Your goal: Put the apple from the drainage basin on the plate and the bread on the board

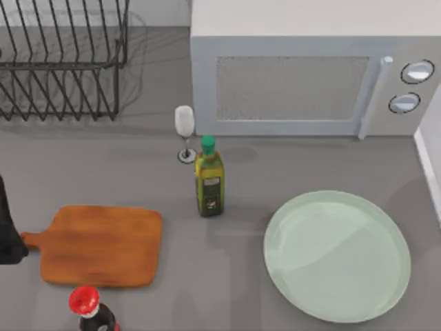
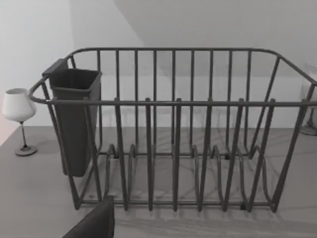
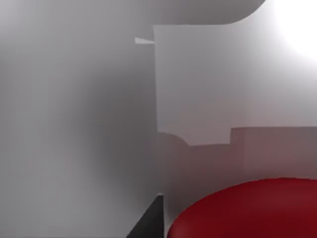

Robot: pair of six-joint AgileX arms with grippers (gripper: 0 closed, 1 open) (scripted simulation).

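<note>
The wire drainage basin [image 1: 62, 62] stands at the back left, and in the left wrist view the basin [image 2: 173, 103] holds no food between its bars. The wooden board [image 1: 103, 245] lies bare at the front left. The mint-green plate [image 1: 337, 255] lies bare at the front right. A glossy red rounded surface, by its look the apple [image 3: 247, 210], sits very close in the right wrist view beside a dark finger [image 3: 148, 220]. My left arm [image 1: 8, 234] is at the table's left edge, with one dark finger [image 2: 96, 223] facing the basin. The bread is out of view.
A microwave [image 1: 303, 76] stands at the back. A wine glass [image 1: 185, 124] and a green-capped oil bottle [image 1: 209, 183] stand between board and plate. A dark bottle with a red cap [image 1: 86, 303] is at the front left. A dark cutlery holder [image 2: 74, 119] hangs on the basin.
</note>
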